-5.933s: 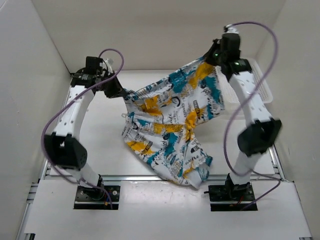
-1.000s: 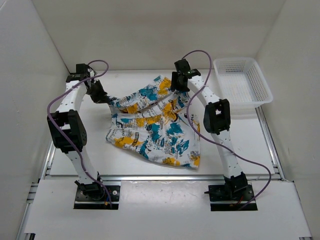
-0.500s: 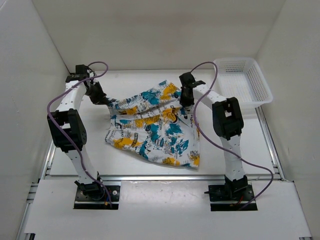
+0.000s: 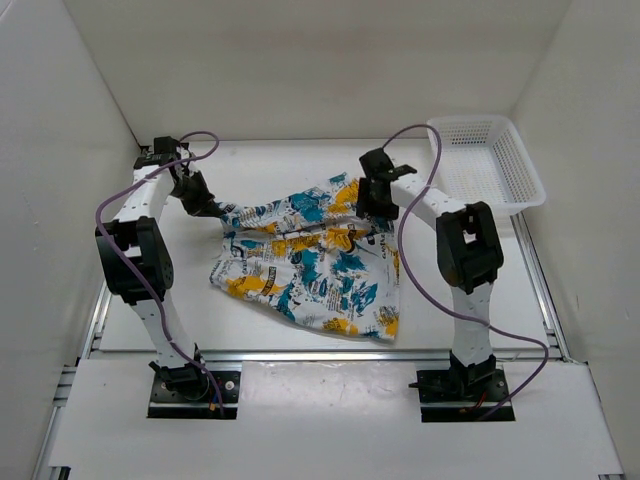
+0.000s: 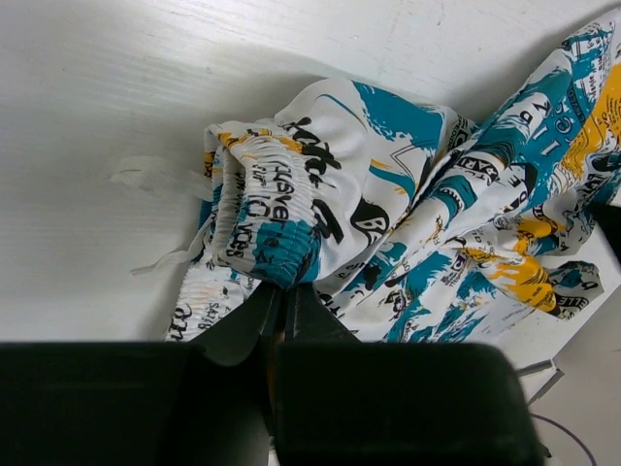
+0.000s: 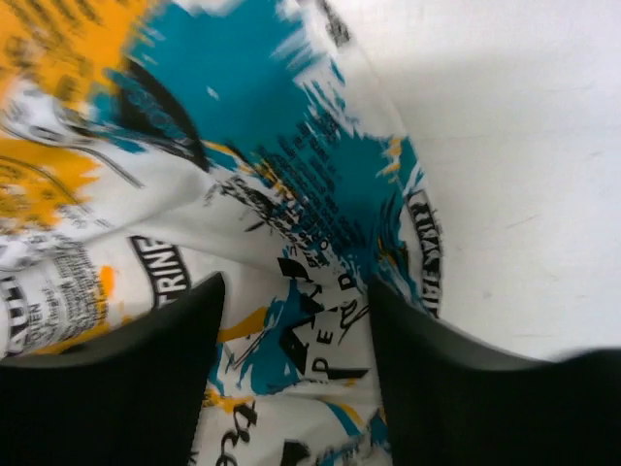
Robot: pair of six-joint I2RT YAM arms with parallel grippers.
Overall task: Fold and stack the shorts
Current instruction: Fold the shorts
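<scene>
The shorts [image 4: 300,262], white with teal, yellow-orange and black print, lie spread and rumpled on the white table. My left gripper [image 4: 213,209] is at their back left corner, shut on the bunched waistband [image 5: 277,254]; its tips [image 5: 282,287] pinch the cloth. A white drawstring [image 5: 155,180] trails on the table beside it. My right gripper [image 4: 372,206] is over the back right corner. Its fingers [image 6: 146,359] stand wide apart, and the printed cloth [image 6: 291,194] lies slack between and under them [image 6: 296,291].
A white plastic mesh basket [image 4: 533,187] stands at the back right of the table, right of the right arm. White walls enclose the table on the left, back and right. A metal rail [image 4: 320,352] runs along the near edge.
The right gripper has moved forward and slightly to the left, and the back edge of the shorts has sunk flatter onto the table. The left gripper has shifted slightly forward, still pinching the waistband.
</scene>
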